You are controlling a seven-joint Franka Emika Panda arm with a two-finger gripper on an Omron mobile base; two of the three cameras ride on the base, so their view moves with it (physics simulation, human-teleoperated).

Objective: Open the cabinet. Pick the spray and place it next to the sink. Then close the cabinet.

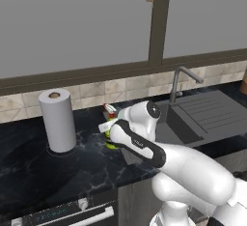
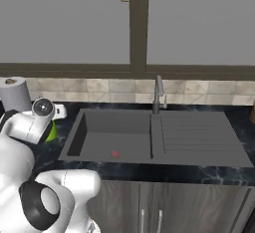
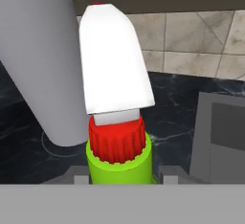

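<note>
Claw (image 3: 119, 179) is grasping the spray (image 3: 117, 113) around its lime-green body, a finger (image 3: 80, 179) pressing on each side. In the hand view the bottle's long axis is running away from the claw, white trigger head at the far end. From the base cameras, the spray is sitting low over the black marbled desk (image 1: 29, 167), between the paper towel roll (image 1: 58, 119) and the sink (image 2: 149, 137), close by the basin's left rim. Faucet (image 2: 158, 95) is standing beyond.
</note>
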